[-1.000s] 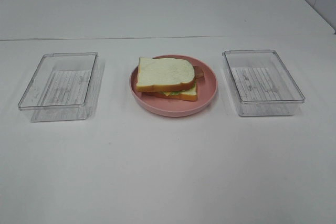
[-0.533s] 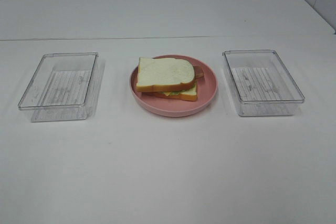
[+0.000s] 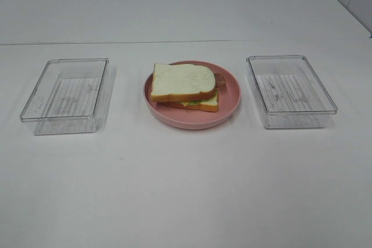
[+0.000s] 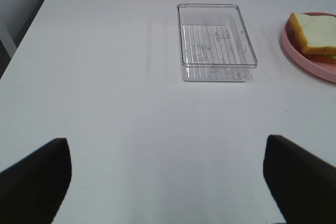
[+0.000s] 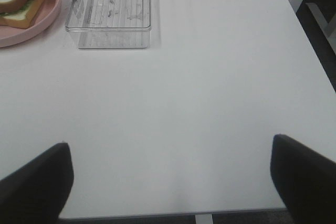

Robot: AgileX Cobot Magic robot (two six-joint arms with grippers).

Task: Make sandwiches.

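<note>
We see the sandwiches [image 3: 185,87] stacked as one toy on a pink plate [image 3: 229,94] at the centre of the frame, on a white bench [image 3: 186,190], between two clear trays, one at left [image 3: 67,94] and one at right [image 3: 290,90]. Our left end effector [image 4: 168,182] and right end effector [image 5: 170,182] both stand wide open, holding nothing, well apart from the plate.
</note>
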